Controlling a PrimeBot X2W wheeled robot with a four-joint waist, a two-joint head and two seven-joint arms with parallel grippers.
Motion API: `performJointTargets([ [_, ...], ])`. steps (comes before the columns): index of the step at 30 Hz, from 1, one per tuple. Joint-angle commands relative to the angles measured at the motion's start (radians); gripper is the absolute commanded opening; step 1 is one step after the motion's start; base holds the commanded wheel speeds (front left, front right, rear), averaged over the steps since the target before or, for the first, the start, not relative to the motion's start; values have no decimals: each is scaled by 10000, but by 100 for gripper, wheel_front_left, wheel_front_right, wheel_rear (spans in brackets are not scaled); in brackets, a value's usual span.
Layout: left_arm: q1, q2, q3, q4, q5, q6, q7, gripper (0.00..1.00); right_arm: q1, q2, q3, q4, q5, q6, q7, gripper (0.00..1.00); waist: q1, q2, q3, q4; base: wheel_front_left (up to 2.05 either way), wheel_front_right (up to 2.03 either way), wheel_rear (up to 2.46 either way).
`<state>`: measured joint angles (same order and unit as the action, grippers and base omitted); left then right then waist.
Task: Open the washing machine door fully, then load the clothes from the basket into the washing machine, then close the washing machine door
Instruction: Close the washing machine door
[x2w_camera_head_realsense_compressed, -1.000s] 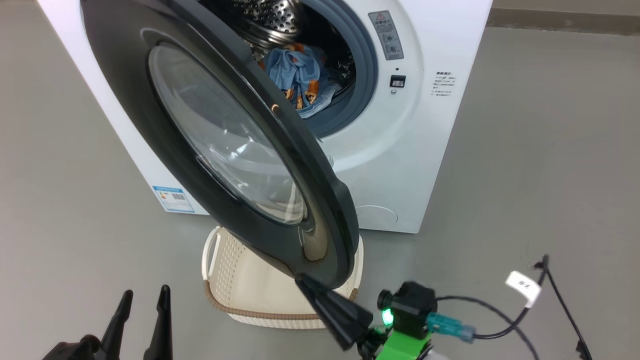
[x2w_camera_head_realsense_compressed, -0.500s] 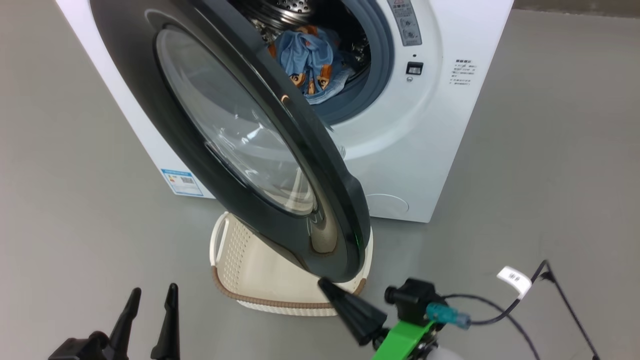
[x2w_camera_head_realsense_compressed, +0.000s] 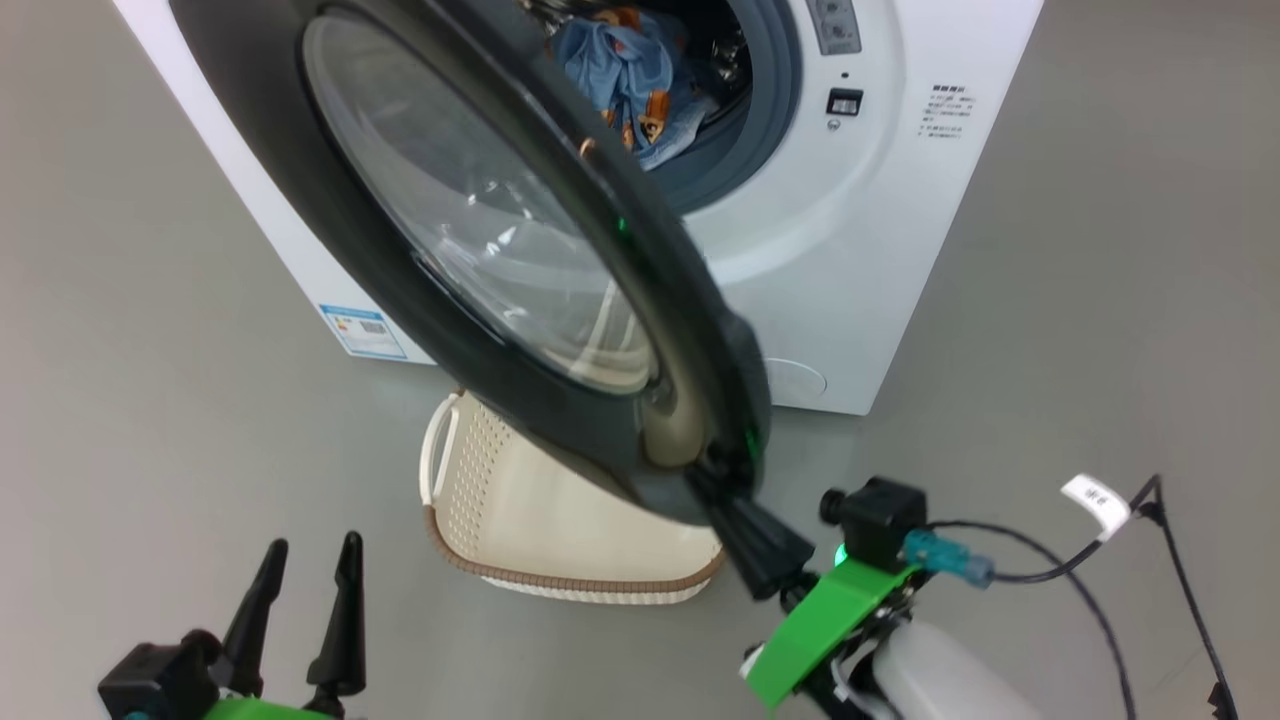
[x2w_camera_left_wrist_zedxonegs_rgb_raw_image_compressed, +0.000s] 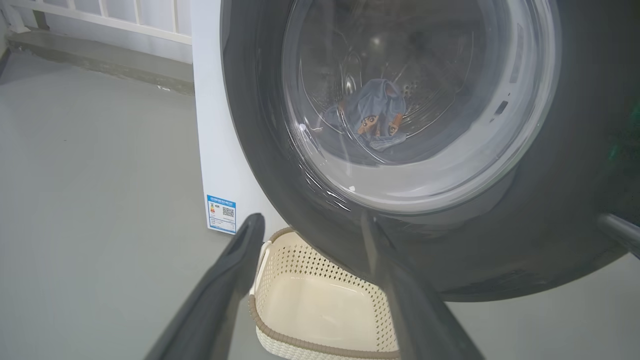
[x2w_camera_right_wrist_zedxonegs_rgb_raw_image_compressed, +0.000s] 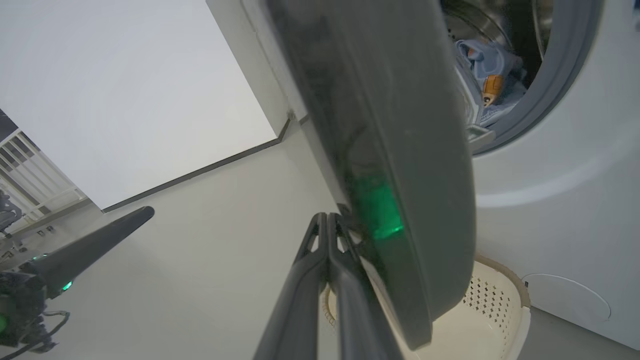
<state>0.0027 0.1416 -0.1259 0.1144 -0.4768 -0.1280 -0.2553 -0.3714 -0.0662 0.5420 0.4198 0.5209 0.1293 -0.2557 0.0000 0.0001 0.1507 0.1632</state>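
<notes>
Right gripper (x2w_camera_head_realsense_compressed: 712, 488), pinched shut, meets the door's (x2w_camera_head_realsense_compressed: 480, 250) lower rim; left gripper (x2w_camera_head_realsense_compressed: 312, 545) hangs wide below-left of it. Clothes (x2w_camera_head_realsense_compressed: 630, 70) lie inside the washer (x2w_camera_head_realsense_compressed: 850, 250) behind the door, basket (x2w_camera_head_realsense_compressed: 560, 530) empty beneath. Closing looks to be in hand, needing a steady inward push.

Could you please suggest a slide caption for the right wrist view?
Shut right pincer at the edge of the part-open washing machine door; clothes in the drum, basket beneath.
</notes>
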Motion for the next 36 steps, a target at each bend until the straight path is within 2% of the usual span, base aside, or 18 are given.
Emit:
performJointTargets([
  [1, -395, 139, 317, -261, -81, -27, -65, 100, -383, 153, 7, -290, -119, 14, -61, 0, 0, -1, 76, 13, 0, 0, 0],
  [13, -987, 80, 82, -343, -130, -27, -65, 100, -1728, 5, -1480, -177, -607, 14, -61, 0, 0, -1, 775, 195, 0, 0, 0],
  [21, -1459, 68, -166, -407, -175, -27, -65, 100, -2859, -326, -2230, 262, -707, 14, -61, 0, 0, -1, 1211, 505, 0, 0, 0],
  [36, -2193, -45, -898, -450, -299, -27, -65, 100, -4706, -526, -3889, 1414, -438, 14, -61, 0, 0, -1, 2025, 1166, 0, 0, 0],
])
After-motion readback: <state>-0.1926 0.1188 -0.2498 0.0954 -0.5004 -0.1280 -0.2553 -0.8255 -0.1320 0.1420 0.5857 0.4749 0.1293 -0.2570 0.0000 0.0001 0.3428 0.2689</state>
